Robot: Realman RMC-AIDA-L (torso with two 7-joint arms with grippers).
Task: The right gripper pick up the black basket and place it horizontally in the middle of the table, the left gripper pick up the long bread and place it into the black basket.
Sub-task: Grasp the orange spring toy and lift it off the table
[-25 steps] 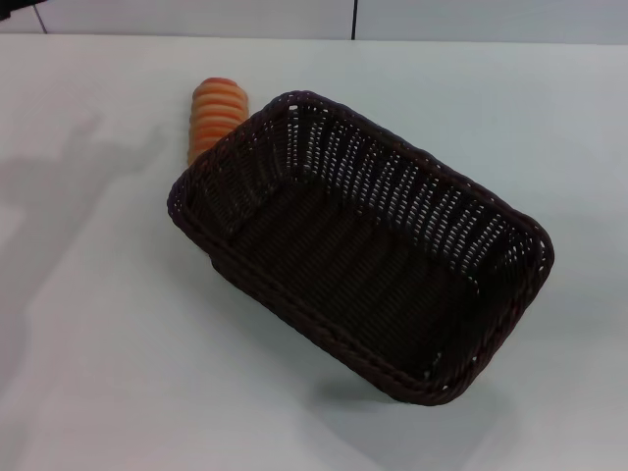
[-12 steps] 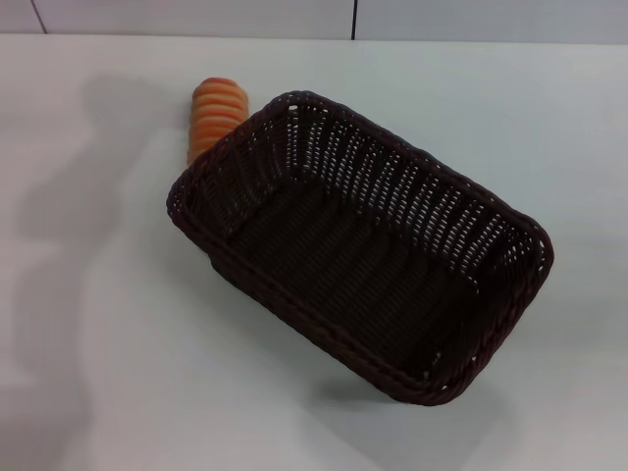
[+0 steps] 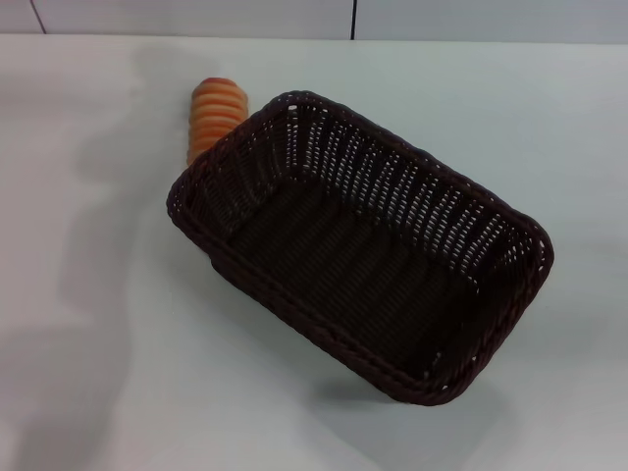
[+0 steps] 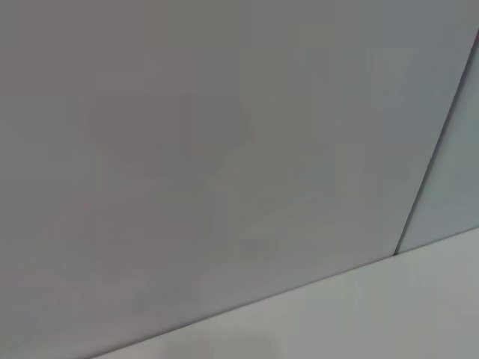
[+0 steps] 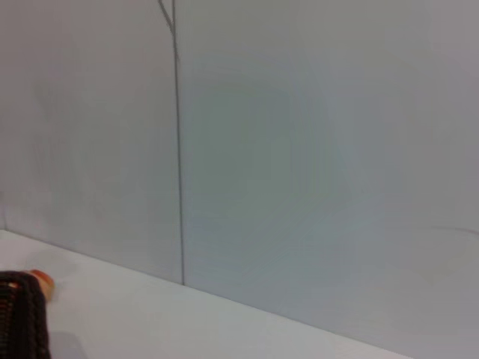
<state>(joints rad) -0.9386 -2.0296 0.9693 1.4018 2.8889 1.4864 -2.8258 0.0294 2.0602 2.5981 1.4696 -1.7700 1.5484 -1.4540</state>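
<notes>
Shadow on the counter [image 3: 88, 412] left of the black basket [image 3: 358, 245] has shifted, suggesting the left arm moves. Long bread [image 3: 214, 113] touches the basket's far-left corner; neither hand shows, so grip state is unknowable.

Honestly the main thing that's changed is the shadow cast on the table [image 3: 118, 392]. A second ago it was seen as a dark arm-like shape at the left edge, half a second ago it was spread nearer the long bread [image 3: 216, 113], and now it's smeared paler and wider down the left side.
</notes>
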